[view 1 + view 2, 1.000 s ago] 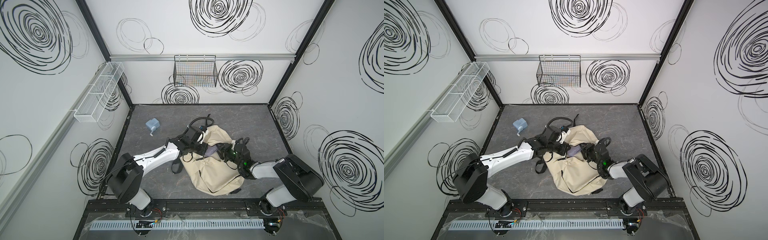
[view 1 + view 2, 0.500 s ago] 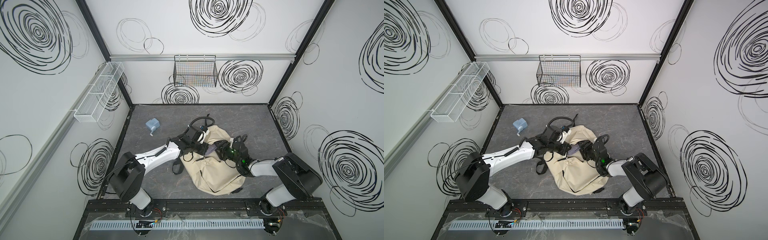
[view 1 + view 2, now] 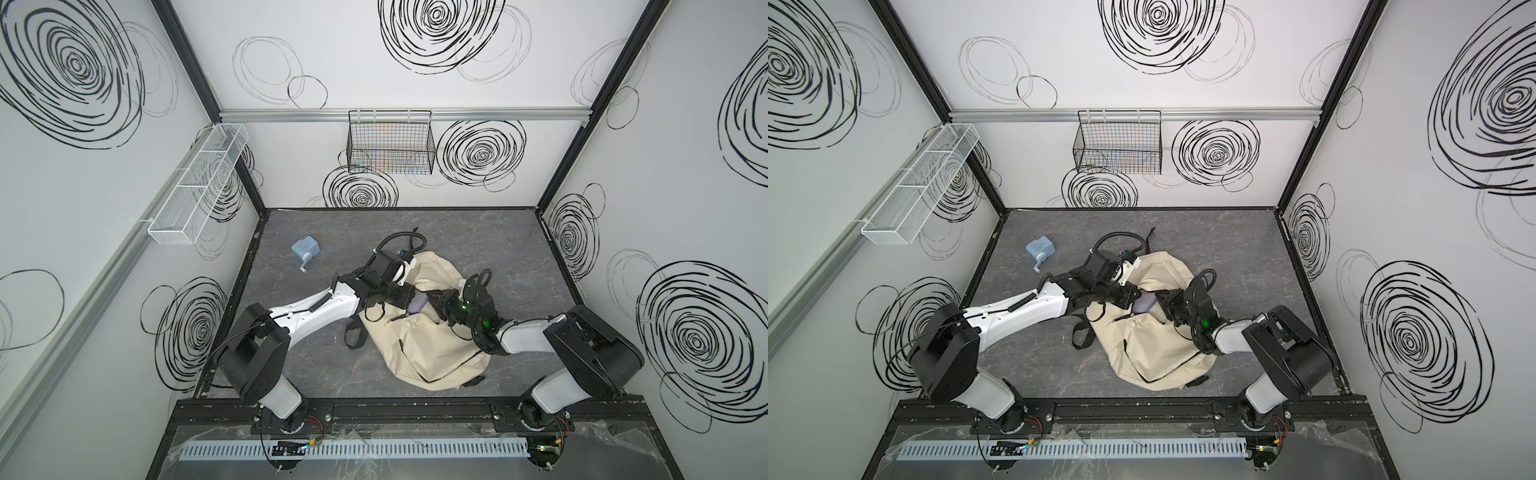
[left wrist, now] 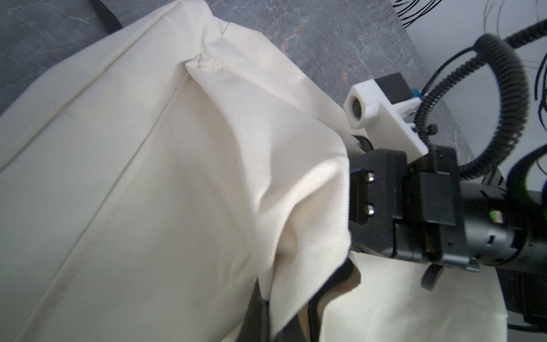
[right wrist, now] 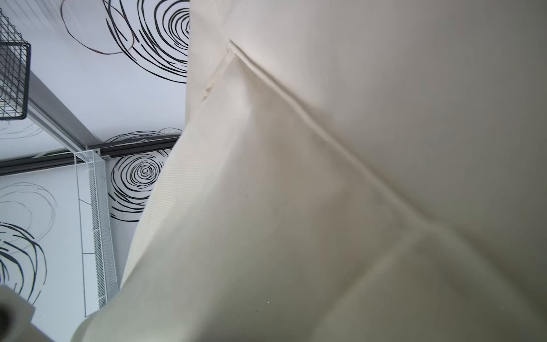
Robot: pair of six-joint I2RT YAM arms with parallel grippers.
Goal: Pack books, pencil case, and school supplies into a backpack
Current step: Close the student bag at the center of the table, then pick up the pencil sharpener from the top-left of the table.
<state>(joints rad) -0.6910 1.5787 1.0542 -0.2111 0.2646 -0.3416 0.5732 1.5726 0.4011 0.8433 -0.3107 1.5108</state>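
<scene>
Currently: cream-beige floppy fabric backpack (image 3: 424,349) laid mid-table, mouth flap pinched in fully closed left gripper (image 3: 404,300). Greyish-purple soft pencil case (image 3: 417,303) lodged at mouth; right gripper (image 3: 435,302) beside it, jaws slightly open and closing. Risk: pouch spilled out if flap is released early. Light blue boxy sharpener (image 3: 304,249) left unpacked, well apart.

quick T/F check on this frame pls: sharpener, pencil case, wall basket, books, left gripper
1. The sharpener sits on the table, outside the backpack. True.
2. The pencil case lies beside the sharpener. False: it is at the backpack's opening, well away from the sharpener.
3. A black wire basket hangs on the back wall. True.
4. Both books lie in plain view on the table. False: no book shows in any view.
5. The left gripper hangs open over bare table. False: it is shut at the backpack's opening, on its fabric.
</scene>
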